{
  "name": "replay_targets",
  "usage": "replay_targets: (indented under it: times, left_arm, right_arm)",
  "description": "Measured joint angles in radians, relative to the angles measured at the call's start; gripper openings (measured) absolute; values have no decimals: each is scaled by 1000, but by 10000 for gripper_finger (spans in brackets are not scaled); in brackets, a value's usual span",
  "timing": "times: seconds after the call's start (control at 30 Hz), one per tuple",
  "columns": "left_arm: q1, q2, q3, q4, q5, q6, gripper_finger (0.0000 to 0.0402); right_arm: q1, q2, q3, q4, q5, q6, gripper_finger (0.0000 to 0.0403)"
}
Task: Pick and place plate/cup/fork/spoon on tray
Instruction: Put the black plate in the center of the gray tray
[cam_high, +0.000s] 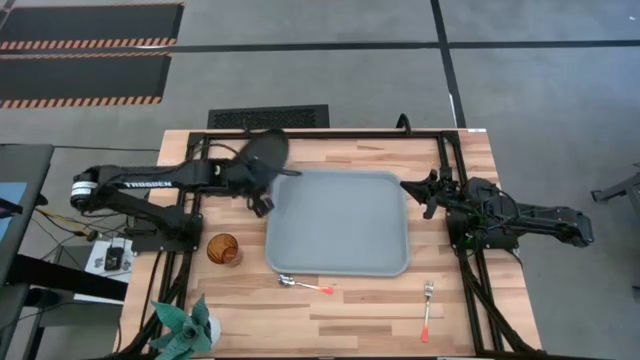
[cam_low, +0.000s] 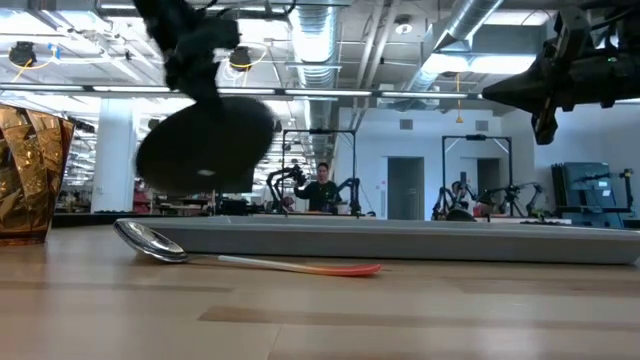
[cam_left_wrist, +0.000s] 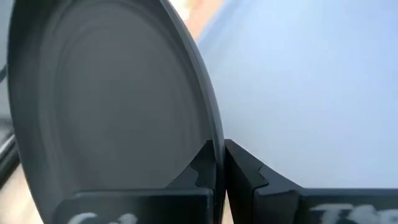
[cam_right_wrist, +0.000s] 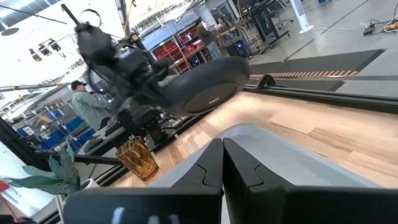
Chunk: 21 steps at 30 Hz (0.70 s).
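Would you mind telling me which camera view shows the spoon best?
The low view: the spoon lies close to the lens, bowl and red-orange handle in full profile before the tray. The high view shows it small, just off the tray's near edge. Neither wrist view shows it.

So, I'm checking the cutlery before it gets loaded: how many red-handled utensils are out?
2. The spoon lies on the table just in front of the tray; the fork lies nearer the table's front right corner. Neither looks hidden.

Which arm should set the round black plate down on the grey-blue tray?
Left. The left gripper is shut on the round matte black plate, held tilted above the light grey-blue rectangular tray's far-left corner. The right gripper waits shut at the tray's right edge.
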Motion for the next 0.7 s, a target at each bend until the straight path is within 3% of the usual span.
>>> replay_targets:
  times: [0.37,0.7]
  left_arm:
    - [-217,304,253,86,31,40,0]
    - [-311,637,547,21,53,-118,0]
  right_arm:
    - [0,0,0,-7,0,16,17]
    - [0,0,0,-7,0,27,14]
